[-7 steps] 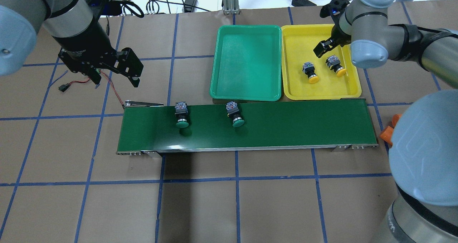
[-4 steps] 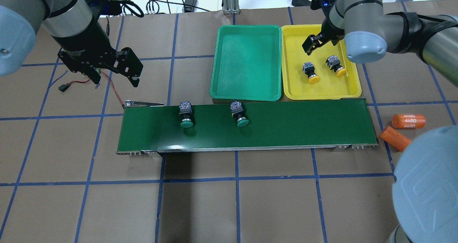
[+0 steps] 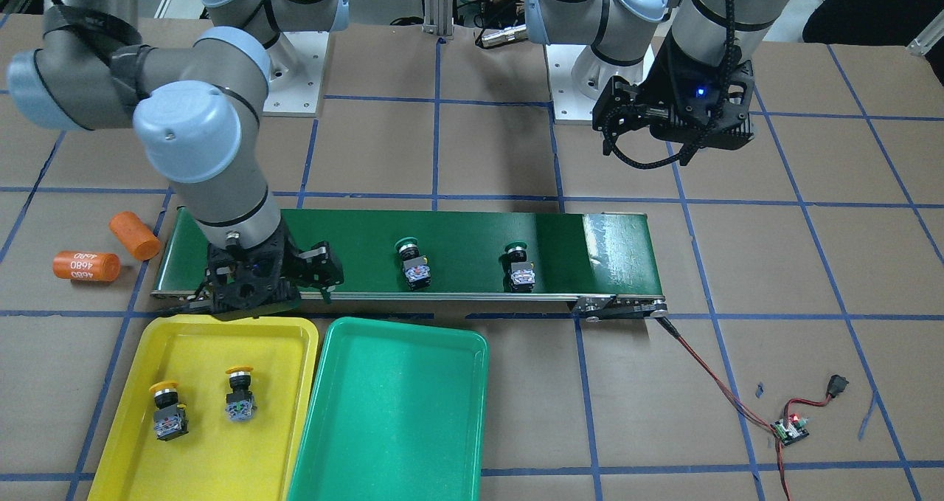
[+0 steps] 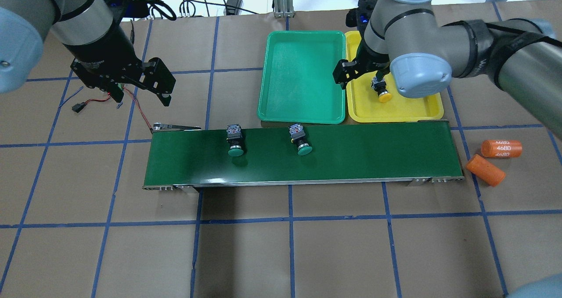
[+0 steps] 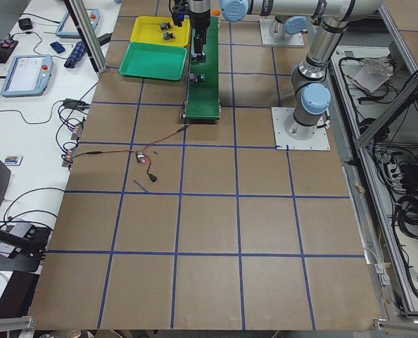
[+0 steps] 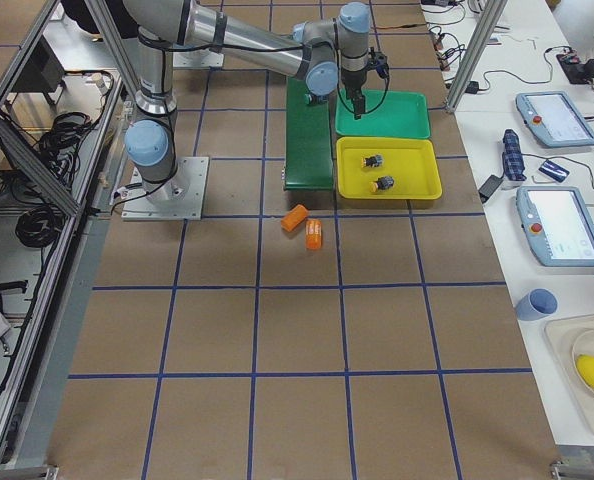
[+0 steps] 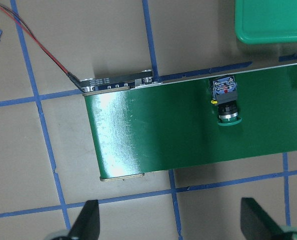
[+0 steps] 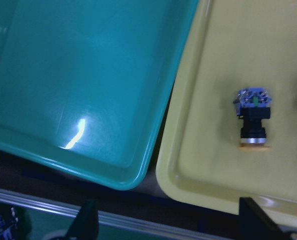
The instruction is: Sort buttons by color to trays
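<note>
A green button [image 4: 235, 142] and a second green button [image 4: 300, 139] are lying on their sides on the belt [image 4: 373, 153]. Both are sitting slightly farther toward the robot's right than a second ago, so the belt is evidently carrying them along. Two yellow buttons [image 3: 166, 410] [image 3: 240, 396] are resting in the yellow tray [image 3: 206, 457]. The green tray [image 3: 391, 412] is holding none.

The right gripper [image 8: 166, 220] is swinging off the yellow tray and is now hanging over the seam between the trays, fingers spread wide, gripping nothing. The left gripper [image 4: 141, 91] is holding station beyond the belt's other end, likewise wide open and gripping nothing.

The yellow half looks done, and the green pair is probably next.

Counts: four buttons, two trays, one belt, two orange cylinders [image 4: 501, 148] [image 4: 485, 170].
</note>
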